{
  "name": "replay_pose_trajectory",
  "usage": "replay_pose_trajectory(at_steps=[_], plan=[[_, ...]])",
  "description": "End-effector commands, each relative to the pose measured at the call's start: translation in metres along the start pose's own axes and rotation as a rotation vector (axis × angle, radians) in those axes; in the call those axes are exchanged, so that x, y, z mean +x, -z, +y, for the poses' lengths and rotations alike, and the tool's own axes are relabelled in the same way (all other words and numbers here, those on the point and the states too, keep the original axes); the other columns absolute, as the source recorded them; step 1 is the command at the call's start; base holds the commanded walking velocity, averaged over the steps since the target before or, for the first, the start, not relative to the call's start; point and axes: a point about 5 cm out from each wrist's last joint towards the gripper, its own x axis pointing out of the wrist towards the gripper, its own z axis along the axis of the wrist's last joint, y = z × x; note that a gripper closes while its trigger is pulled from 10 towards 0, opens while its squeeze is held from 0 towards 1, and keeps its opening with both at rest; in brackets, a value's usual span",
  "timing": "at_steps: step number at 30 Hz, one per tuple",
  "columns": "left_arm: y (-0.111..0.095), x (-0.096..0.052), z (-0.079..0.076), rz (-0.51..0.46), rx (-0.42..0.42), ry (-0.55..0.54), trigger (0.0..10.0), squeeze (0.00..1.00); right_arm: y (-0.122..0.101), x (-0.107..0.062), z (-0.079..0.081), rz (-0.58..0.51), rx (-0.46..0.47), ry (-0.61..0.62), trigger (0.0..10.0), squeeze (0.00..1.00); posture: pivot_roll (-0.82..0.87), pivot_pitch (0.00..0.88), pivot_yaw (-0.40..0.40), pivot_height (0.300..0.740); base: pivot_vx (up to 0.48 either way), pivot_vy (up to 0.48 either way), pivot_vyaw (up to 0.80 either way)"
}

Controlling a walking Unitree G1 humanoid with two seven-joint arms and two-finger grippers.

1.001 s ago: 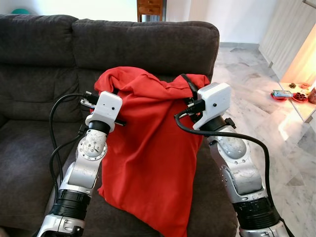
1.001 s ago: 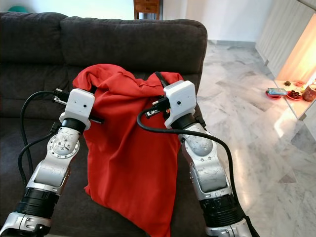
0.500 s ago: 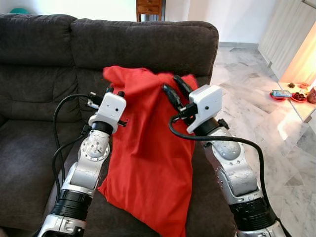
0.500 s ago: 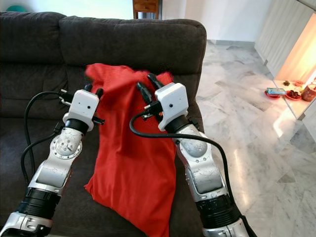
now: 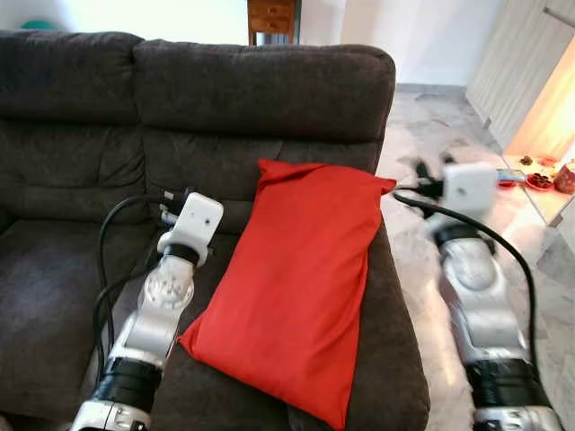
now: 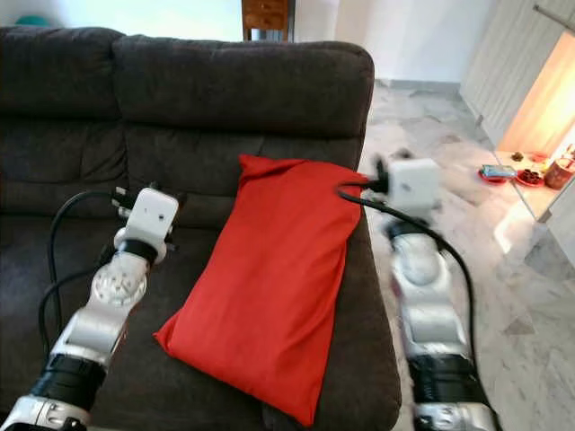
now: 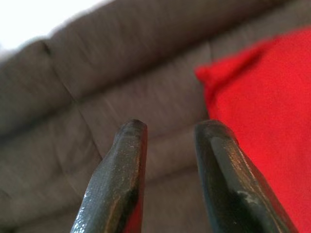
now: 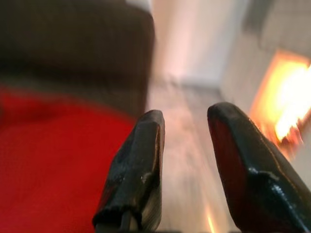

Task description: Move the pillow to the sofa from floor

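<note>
A red pillow (image 5: 301, 278) lies tilted on the dark sofa (image 5: 81, 117), at the seat's right end, its top corner leaning on the backrest. The left gripper (image 7: 170, 145) hangs beside it, fingers parted and empty; the right gripper (image 8: 184, 145), blurred, is likewise parted and empty off the sofa's right edge.

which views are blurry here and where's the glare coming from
Left and right eye views: the right arm and its hand are smeared by motion, while the red pillow and sofa stay sharp. Right wrist view: soft throughout, with a blown-out orange glow past the fingers. Left wrist view: mildly soft; a washed-out white patch above the sofa back.
</note>
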Motion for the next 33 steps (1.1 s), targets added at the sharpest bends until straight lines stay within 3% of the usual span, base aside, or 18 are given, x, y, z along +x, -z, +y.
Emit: replay_pose_trajectory(at_steps=[1, 5, 8, 9, 10, 15, 18, 19, 21, 27, 33], plan=[[0.016, -0.005, -0.003, 0.063, -0.065, 0.025, 10.0, 0.0, 0.028, -0.006, -0.007, 0.089, -0.01, 0.027, 10.0, 0.0, 0.0, 0.0, -0.034, 0.74, 0.0, 0.0, 0.0], [0.058, -0.024, -0.01, 0.236, -0.182, 0.068, 10.0, 0.0, 0.098, -0.038, -0.026, 0.355, -0.031, 0.104, 10.0, 0.0, 0.01, 0.0, -0.033, 0.74, 0.0, 0.0, 0.0], [0.082, -0.039, -0.013, 0.334, -0.196, 0.077, 10.0, 0.0, 0.13, -0.061, -0.033, 0.5, -0.051, 0.129, 10.0, 0.0, 0.01, 0.0, -0.028, 0.74, 0.0, 0.0, 0.0], [0.095, -0.048, -0.013, 0.382, -0.175, 0.077, 10.0, 0.0, 0.147, -0.077, -0.036, 0.587, -0.049, 0.132, 10.0, 0.0, 0.01, 0.0, -0.026, 0.74, 0.0, 0.0, 0.0], [0.095, -0.048, -0.013, 0.382, -0.175, 0.077, 10.0, 0.0, 0.147, -0.077, -0.036, 0.587, -0.049, 0.132, 10.0, 0.0, 0.01, 0.0, -0.026, 0.74, 0.0, 0.0, 0.0], [0.124, -0.071, -0.021, 0.503, -0.188, 0.101, 10.0, 0.0, 0.185, -0.122, -0.04, 0.794, -0.12, 0.116, 10.0, 0.0, 0.0, 0.0, -0.018, 0.74, 0.0, 0.0, 0.0], [0.136, -0.081, -0.029, 0.56, -0.201, 0.12, 10.0, 0.0, 0.198, -0.144, -0.037, 0.886, -0.117, 0.105, 10.0, 0.0, 0.0, 0.0, -0.009, 0.74, 0.0, 0.0, 0.0], [0.136, -0.081, -0.029, 0.56, -0.201, 0.12, 10.0, 0.0, 0.198, -0.144, -0.037, 0.886, -0.117, 0.105, 10.0, 0.0, 0.0, 0.0, -0.009, 0.74, 0.0, 0.0, 0.0], [0.147, -0.091, -0.032, 0.635, -0.213, 0.12, 10.0, 0.0, 0.209, -0.163, -0.029, 0.963, -0.084, 0.091, 10.0, 0.0, 0.01, 0.0, -0.002, 0.74, 0.0, 0.0, 0.0], [0.16, -0.106, -0.036, 0.715, -0.22, 0.133, 10.0, 0.0, 0.214, -0.175, -0.01, 0.991, -0.045, 0.028, 10.0, 0.0, 0.0, 0.0, 0.01, 0.74, 0.0, 0.0, 0.0], [0.171, -0.121, -0.038, 0.8, -0.268, 0.11, 10.0, 0.0, 0.213, -0.173, 0.005, 0.985, -0.06, -0.047, 10.0, 0.0, -0.02, 0.0, 0.016, 0.74, 0.0, 0.0, 0.0]])
